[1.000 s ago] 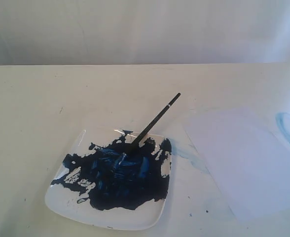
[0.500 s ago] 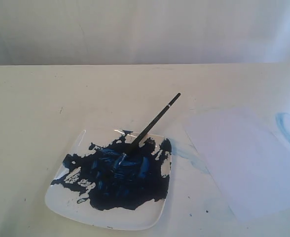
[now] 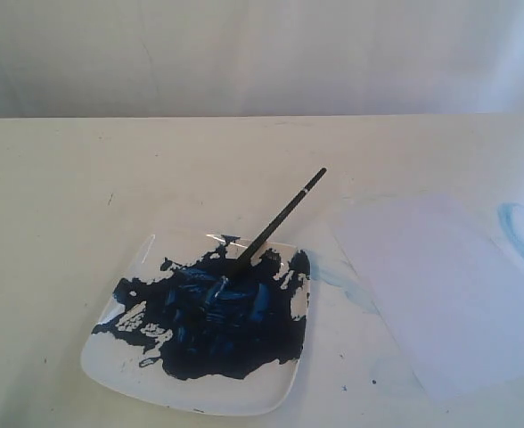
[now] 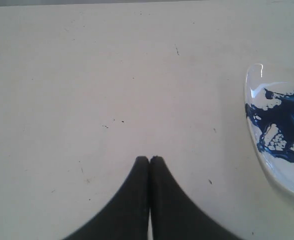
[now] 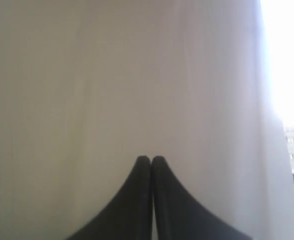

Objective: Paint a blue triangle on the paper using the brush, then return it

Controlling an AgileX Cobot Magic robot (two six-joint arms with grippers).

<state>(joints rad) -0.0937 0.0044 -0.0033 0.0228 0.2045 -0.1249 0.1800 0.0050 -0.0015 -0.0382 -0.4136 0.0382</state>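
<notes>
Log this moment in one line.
brush: resting on plate, unheld | paper: blank | left gripper: shut, empty | right gripper: shut, empty

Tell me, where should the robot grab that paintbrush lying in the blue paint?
Probably the bare black handle of the brush, near its silver band, where it sticks out past the far rim of the plate, clear of paint. Come from above, closing across the shaft.
</notes>
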